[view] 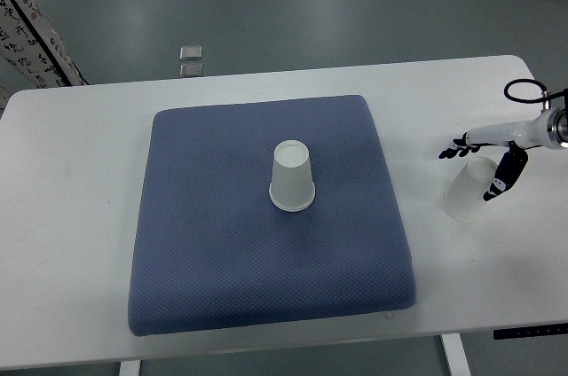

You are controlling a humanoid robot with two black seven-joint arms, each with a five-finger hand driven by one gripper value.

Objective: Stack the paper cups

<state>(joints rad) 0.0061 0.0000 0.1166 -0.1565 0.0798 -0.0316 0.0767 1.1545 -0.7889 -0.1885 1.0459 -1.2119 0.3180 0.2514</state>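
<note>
**Right hand at the second cup, near the bench's right edge**

Our right hand's fingers reach down around an upside-down paper cup: one dark-tipped finger lies against its right side, others spread past its upper rim. We cannot tell whether they press it yet or only bracket it. The right hand comes in from the right edge; the left is out of sight.

That cup stands on the bare white bench, near the right edge. The other cup, also upside down, stands upright at the middle of the blue mat, well apart to the left of the fingers. Stacking, we judge, means carrying the cup at our right hand leftward.

We can read no print on either cup.
</note>
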